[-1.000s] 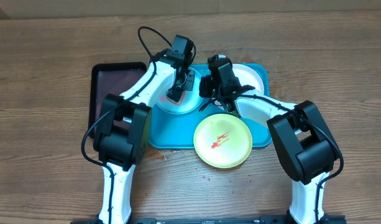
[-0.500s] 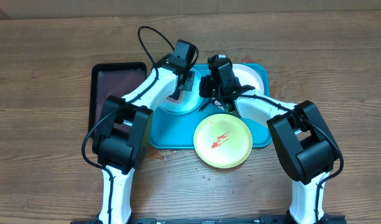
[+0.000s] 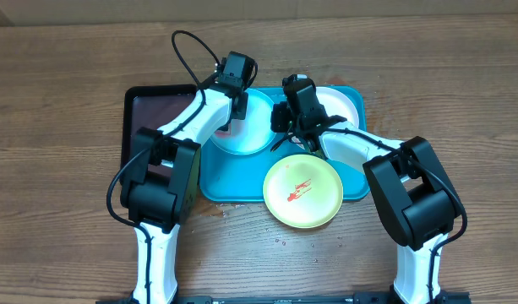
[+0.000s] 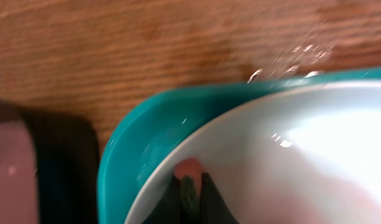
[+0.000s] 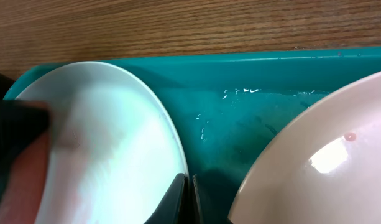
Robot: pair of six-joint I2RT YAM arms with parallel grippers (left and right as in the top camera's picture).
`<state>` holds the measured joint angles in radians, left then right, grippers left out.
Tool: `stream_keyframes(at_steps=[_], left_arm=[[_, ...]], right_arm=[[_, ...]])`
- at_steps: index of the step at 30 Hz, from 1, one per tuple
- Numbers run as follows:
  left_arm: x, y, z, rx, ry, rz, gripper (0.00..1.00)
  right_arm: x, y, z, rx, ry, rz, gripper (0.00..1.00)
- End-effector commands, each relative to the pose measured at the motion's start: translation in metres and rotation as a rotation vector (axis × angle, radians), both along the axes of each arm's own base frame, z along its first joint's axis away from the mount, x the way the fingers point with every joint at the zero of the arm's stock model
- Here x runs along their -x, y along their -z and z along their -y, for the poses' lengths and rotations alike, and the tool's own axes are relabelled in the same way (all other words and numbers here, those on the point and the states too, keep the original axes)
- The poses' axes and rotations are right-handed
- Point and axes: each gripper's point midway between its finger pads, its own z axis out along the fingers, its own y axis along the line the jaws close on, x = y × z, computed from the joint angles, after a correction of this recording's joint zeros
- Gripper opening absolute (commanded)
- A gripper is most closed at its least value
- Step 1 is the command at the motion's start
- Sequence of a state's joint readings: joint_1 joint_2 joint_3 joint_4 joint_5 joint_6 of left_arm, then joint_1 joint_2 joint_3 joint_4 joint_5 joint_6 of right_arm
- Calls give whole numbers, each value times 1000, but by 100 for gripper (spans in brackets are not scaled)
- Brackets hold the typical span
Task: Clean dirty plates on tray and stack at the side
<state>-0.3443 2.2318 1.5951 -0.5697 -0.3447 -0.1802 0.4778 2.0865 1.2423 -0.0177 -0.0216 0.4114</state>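
Wooden table (image 3: 64,76) bears tray (image 3: 231,179) holding blue plate (image 3: 259,128) and white plate (image 3: 346,102).

Soft, even light falls from above. The overhead view is sharp, with only faint shadows on the table (image 3: 64,245) around the tray (image 3: 229,179). The left wrist view is smeared and out of focus; white glare covers the light blue plate (image 4: 302,149) inside the tray's rim. The right wrist view is clearer: wet sparkles on the tray's floor, one highlight on the white plate (image 5: 327,155), and a dark blur over the tray's left end.
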Motion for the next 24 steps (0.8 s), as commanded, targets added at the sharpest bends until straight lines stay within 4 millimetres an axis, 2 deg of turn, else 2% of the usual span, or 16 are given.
stream_keyframes(at_steps=[1, 5, 12, 18, 24], left_arm=[[68, 84, -10, -29, 9, -298, 4], [80, 87, 9, 21, 35, -340, 4], [88, 88, 41, 72, 69, -338, 4], [82, 88, 57, 88, 90, -296, 4], [69, 86, 61, 119, 66, -239, 4]], right_arm=[[-11, -17, -4, -25, 10, 41, 4], [-11, -17, -4, -25, 10, 41, 4], [-11, -17, -4, -25, 10, 41, 4], [-11, -17, -4, -26, 9, 41, 4], [-11, -17, -4, -26, 9, 41, 4]])
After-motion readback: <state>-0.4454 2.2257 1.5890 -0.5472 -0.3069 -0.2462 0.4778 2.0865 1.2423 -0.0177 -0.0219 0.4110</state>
